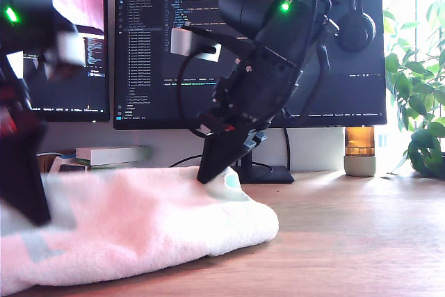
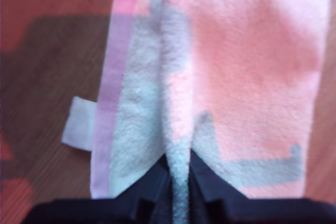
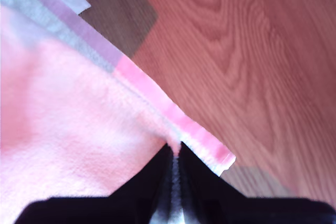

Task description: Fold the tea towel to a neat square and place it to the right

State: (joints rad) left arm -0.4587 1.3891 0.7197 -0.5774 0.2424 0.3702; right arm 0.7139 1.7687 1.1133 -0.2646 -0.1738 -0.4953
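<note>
The tea towel point(image 1: 132, 231), fluffy pale pink and white with mint patches, lies bunched on the wooden desk at the exterior view's left. My first gripper point(image 2: 178, 157) is shut on a raised ridge of the tea towel point(image 2: 247, 61) beside a mint patch; it looks like the blurred arm point(image 1: 28, 203) at the exterior view's left edge. My second gripper point(image 3: 176, 149) is shut on the tea towel point(image 3: 68, 124) close to a corner of its pink hem; it matches the dark arm point(image 1: 211, 172) pinching the cloth's back edge mid-frame.
Bare wooden desk point(image 1: 361, 241) stretches across the exterior view's right. Two monitors point(image 1: 250, 53) stand behind, with a small amber lamp point(image 1: 360, 151) and a leafy plant point(image 1: 421, 102) at the right. A white label point(image 2: 79, 124) sticks out from the hem.
</note>
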